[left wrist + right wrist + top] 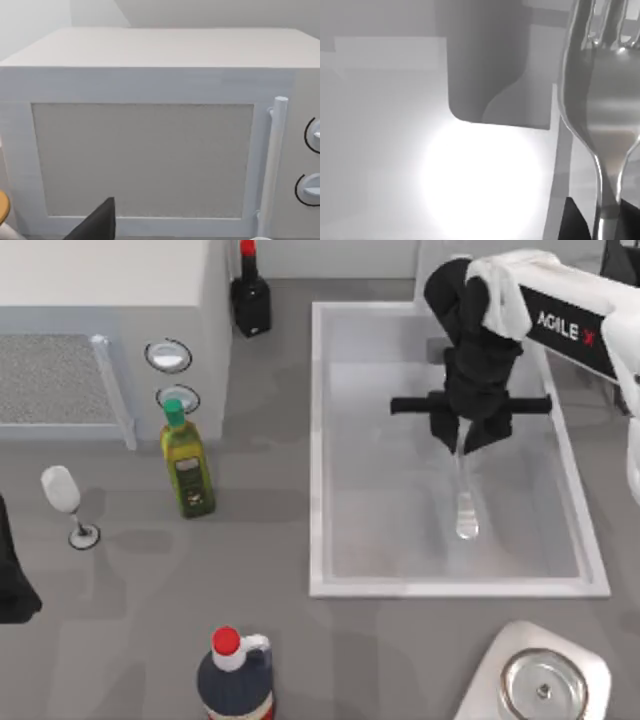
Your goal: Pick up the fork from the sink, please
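The slim silver fork (pixel 465 495) hangs over the pale sink (pixel 318 440), its tined end pointing toward the sink's front wall. My right gripper (pixel 462 437) is above the middle of the basin, shut on the fork's upper part. In the right wrist view the fork's tines and neck (pixel 602 100) loom close, running down between the dark fingertips (pixel 572 222). My left arm (pixel 12 575) stays parked at the table's left edge, and one dark finger (pixel 100 222) shows in the left wrist view.
A white microwave (pixel 100 330) fills the back left. Near it stand a green-capped oil bottle (pixel 185 465), a dark red-capped bottle (pixel 250 295) and a wine glass (pixel 65 502). Another red-capped bottle (pixel 235 675) and a steel-ringed plate (pixel 542 685) sit at the front.
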`<state>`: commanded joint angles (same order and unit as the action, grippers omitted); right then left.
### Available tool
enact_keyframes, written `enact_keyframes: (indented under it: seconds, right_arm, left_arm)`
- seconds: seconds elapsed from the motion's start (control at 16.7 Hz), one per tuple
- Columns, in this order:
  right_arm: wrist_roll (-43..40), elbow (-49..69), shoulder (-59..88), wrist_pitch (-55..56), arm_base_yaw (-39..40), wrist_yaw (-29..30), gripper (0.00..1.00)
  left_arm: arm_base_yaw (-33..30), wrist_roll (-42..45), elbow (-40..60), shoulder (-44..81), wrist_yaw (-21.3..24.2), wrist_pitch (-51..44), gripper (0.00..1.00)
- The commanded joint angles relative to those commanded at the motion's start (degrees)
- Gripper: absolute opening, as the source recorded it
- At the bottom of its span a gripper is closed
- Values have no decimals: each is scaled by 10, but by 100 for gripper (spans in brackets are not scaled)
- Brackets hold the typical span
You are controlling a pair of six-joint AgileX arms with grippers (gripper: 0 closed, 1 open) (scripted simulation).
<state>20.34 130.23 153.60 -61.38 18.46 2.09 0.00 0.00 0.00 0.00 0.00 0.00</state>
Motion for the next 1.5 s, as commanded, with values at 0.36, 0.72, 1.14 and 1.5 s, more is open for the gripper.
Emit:
enact_keyframes:
  seconds: [0.36,0.72,1.14,1.5]
  right_arm:
    - [10,202,-36,-198,3,7,0]
    - [-6,355,52,-327,0,-6,0]
    - [-9,352,50,-329,-2,-7,0]
    - [-60,186,-86,-290,-52,-10,0]
  left_arm:
    - [0,0,0,0,0,0,100]
    - [0,0,0,0,0,0,100]
    - [0,0,0,0,0,0,100]
    - [0,0,0,0,0,0,100]
